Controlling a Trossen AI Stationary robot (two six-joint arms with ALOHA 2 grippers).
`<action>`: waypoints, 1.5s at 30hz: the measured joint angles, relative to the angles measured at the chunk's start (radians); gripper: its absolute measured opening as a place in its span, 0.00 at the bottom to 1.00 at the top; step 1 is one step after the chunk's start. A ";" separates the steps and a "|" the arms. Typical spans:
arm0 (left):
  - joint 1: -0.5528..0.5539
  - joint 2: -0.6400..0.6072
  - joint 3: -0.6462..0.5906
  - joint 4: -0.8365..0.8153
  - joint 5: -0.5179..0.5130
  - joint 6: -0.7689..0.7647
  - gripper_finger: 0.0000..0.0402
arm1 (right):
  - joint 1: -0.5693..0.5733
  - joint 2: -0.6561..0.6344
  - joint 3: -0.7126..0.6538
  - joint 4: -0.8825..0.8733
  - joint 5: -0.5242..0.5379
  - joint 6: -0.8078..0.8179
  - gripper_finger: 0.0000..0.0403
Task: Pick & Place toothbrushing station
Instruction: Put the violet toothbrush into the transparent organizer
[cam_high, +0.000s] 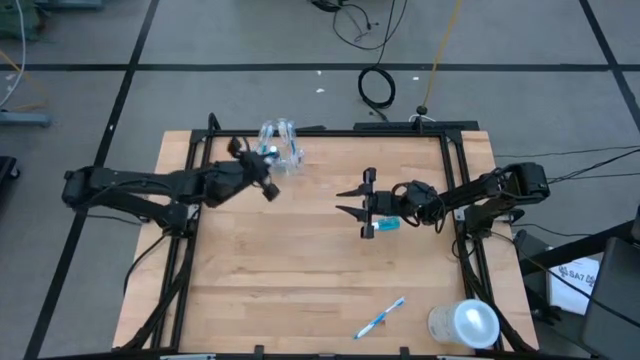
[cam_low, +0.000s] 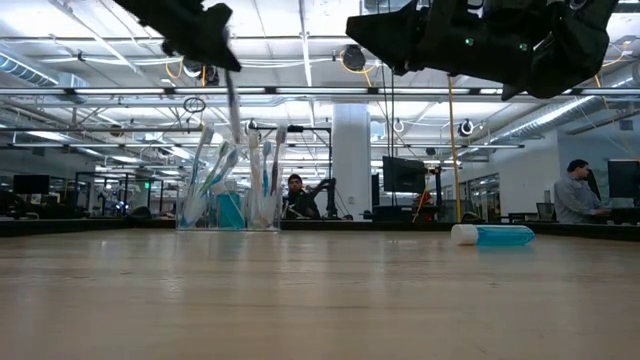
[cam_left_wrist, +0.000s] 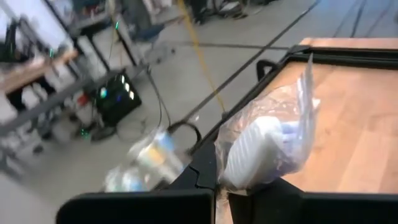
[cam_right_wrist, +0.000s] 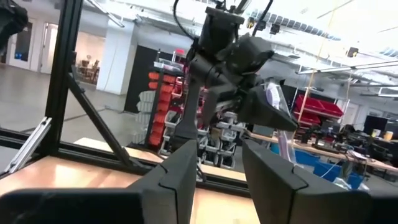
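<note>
Overhead, the left gripper (cam_high: 268, 185) hangs just beside the clear plastic cup (cam_high: 281, 143) near the table's far edge, pinched shut on a thin toothbrush (cam_high: 268, 152) whose head reaches toward the cup. The right gripper (cam_high: 352, 200) sits mid-table with its fingers spread and empty, right by a teal toothpaste tube (cam_high: 385, 226) lying flat. Another toothbrush (cam_high: 381, 317) lies near the front edge, next to a whitish cylinder (cam_high: 464, 324).

At table height, the cup (cam_low: 228, 205) stands upright, already bristling with brushes, and the held toothbrush (cam_low: 232, 110) points down over it.

From the left wrist, a wrapped brush head (cam_left_wrist: 261, 146) shows clamped between the fingers.

From the right wrist, the open fingers (cam_right_wrist: 180, 171) frame nothing.

My reading: a brush is about to be dropped in; next the left should lower it straight, then let go.
</note>
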 joint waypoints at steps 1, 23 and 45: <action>0.007 -0.026 0.000 -0.044 -0.001 -0.037 0.03 | 0.000 0.000 0.000 -0.002 0.000 0.000 0.31; 0.357 0.095 0.000 -0.249 0.061 -0.233 0.02 | 0.000 0.000 0.000 -0.004 -0.001 0.029 0.30; 0.574 0.317 0.000 -0.192 0.325 -0.299 0.09 | 0.001 0.000 0.000 -0.032 -0.001 0.064 0.30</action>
